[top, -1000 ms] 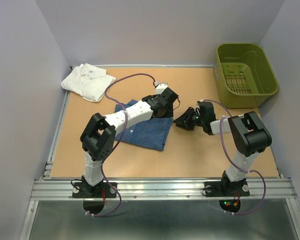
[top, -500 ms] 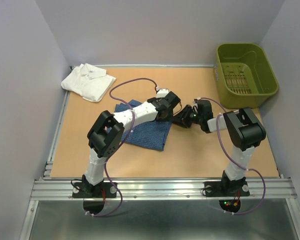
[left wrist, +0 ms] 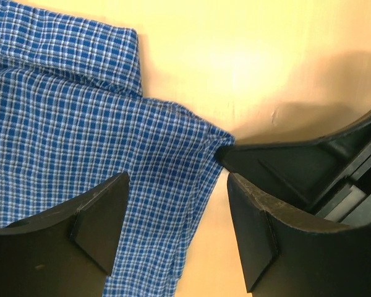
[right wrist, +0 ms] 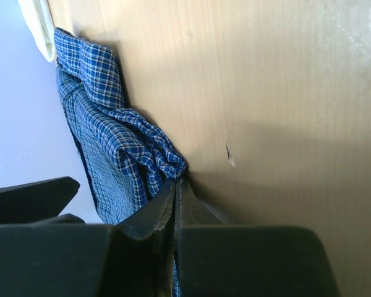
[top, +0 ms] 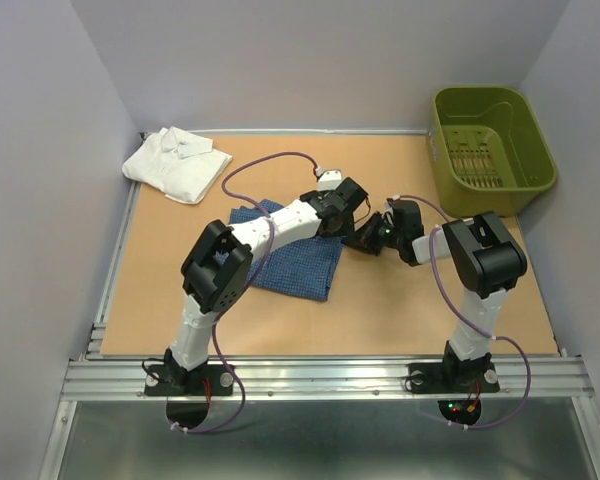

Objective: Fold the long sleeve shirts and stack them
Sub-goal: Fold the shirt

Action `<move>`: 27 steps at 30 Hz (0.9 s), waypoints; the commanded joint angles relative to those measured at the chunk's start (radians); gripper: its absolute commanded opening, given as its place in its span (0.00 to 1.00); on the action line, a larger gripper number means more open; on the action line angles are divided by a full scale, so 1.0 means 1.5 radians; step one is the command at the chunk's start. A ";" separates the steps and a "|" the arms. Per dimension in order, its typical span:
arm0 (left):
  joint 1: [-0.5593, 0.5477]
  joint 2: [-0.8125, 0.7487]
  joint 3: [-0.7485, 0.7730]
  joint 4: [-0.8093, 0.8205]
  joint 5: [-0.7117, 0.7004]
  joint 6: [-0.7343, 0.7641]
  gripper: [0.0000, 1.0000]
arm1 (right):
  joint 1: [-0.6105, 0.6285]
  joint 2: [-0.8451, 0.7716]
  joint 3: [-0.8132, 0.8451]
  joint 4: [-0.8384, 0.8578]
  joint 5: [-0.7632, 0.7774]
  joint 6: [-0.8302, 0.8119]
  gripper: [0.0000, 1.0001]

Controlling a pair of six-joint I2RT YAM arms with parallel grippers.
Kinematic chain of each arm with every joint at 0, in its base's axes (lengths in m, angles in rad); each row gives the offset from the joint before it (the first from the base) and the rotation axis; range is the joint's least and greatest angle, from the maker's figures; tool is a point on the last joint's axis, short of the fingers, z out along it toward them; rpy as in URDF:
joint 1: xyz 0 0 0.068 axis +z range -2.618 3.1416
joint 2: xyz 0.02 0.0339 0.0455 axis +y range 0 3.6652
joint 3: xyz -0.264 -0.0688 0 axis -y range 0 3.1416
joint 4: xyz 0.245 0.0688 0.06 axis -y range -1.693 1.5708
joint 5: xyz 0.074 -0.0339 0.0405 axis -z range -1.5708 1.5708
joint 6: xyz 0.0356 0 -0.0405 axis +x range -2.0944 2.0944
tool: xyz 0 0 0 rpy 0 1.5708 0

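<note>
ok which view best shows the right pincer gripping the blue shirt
Right wrist: the right pincer is shut on the blue shirt at its bunched edge. Left wrist shows that corner side-on; the top view has it too small to judge.

I see my left gripper [left wrist: 178, 185] spread above the blue checked shirt [left wrist: 74, 124]. The right gripper [left wrist: 229, 154] pinches its bunched edge.

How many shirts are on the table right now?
2. The white shirt lies folded at the far left corner; the blue checked shirt lies mid-table, partly under the left arm, its right corner pinched in the right claw.
</note>
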State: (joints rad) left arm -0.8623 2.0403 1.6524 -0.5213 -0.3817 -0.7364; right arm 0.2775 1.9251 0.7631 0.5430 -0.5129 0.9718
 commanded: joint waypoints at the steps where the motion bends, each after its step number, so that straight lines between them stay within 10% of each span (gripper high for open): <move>1: -0.003 0.020 0.048 -0.006 -0.033 -0.034 0.75 | 0.009 0.000 -0.004 -0.033 0.050 -0.036 0.00; 18: -0.007 0.107 0.121 -0.069 -0.093 -0.094 0.66 | 0.035 -0.008 -0.005 -0.033 0.062 -0.054 0.01; 27: -0.007 0.129 0.130 -0.077 -0.081 -0.088 0.43 | 0.042 -0.005 -0.004 -0.030 0.064 -0.056 0.01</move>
State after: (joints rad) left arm -0.8646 2.2360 1.8091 -0.6041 -0.4763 -0.8581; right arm 0.3199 1.9114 0.7631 0.5468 -0.4564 0.9302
